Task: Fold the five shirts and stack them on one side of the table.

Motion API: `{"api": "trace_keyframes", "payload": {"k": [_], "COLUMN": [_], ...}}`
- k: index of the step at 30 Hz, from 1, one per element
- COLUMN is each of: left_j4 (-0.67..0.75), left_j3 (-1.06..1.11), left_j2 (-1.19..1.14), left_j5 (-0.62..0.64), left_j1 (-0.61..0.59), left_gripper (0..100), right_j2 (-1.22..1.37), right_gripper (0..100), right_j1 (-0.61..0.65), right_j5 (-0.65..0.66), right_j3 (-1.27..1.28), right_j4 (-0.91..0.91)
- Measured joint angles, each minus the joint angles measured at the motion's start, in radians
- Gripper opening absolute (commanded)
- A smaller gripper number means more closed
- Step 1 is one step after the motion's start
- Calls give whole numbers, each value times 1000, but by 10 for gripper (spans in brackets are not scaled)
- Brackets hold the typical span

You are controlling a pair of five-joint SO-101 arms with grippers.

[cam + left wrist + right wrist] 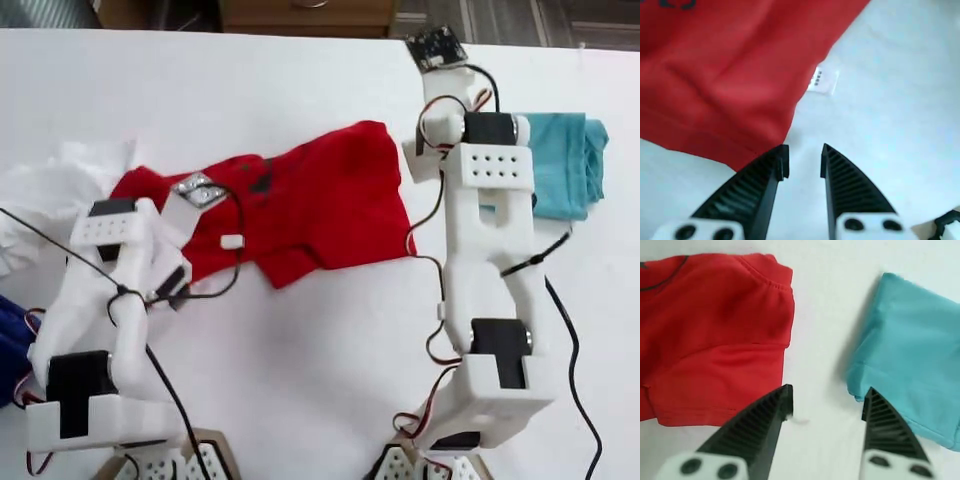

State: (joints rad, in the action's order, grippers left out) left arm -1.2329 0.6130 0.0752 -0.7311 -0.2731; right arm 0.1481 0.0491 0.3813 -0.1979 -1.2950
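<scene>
A red shirt (310, 200) lies spread and rumpled across the middle of the table. A folded teal shirt (565, 165) rests at the right side. My left gripper (802, 160) hovers open with a narrow gap over bare table, just off the hem of the red shirt (725, 65), near its white tag (822, 80). In the high view the left gripper (175, 283) sits low under its arm, by the shirt's near-left edge. My right gripper (827, 400) is wide open above the strip of table between the red shirt's sleeve (715, 335) and the teal shirt (915, 350), holding nothing.
A crumpled white shirt (50, 190) lies at the left, partly under the left arm. A dark blue shirt (10, 350) shows at the left edge. Black cables (575, 340) trail beside both arms. Bare table (320, 350) spreads between the arm bases.
</scene>
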Motion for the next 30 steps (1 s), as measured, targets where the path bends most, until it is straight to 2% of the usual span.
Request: {"api": "trace_keyframes", "payload": {"k": [4, 8, 13, 20, 30], "left_j4": [23, 157, 290, 307, 296], "left_j3": [14, 91, 184, 187, 80], "left_j2": [0, 0, 25, 29, 29], "left_j5": [-57, -117, -169, -170, -198], "left_j1": [0, 0, -2, 2, -52], "left_gripper": [158, 159, 159, 159, 161], "right_j2": [-2, -3, -3, -3, -3], "right_gripper": [230, 230, 230, 230, 230], "right_j1": [0, 0, 2, -2, -2], "right_j5": [58, 144, 163, 166, 166], "right_j3": [-6, -80, -198, -233, -233], "right_j4": [-15, -114, -264, -359, -377]}}
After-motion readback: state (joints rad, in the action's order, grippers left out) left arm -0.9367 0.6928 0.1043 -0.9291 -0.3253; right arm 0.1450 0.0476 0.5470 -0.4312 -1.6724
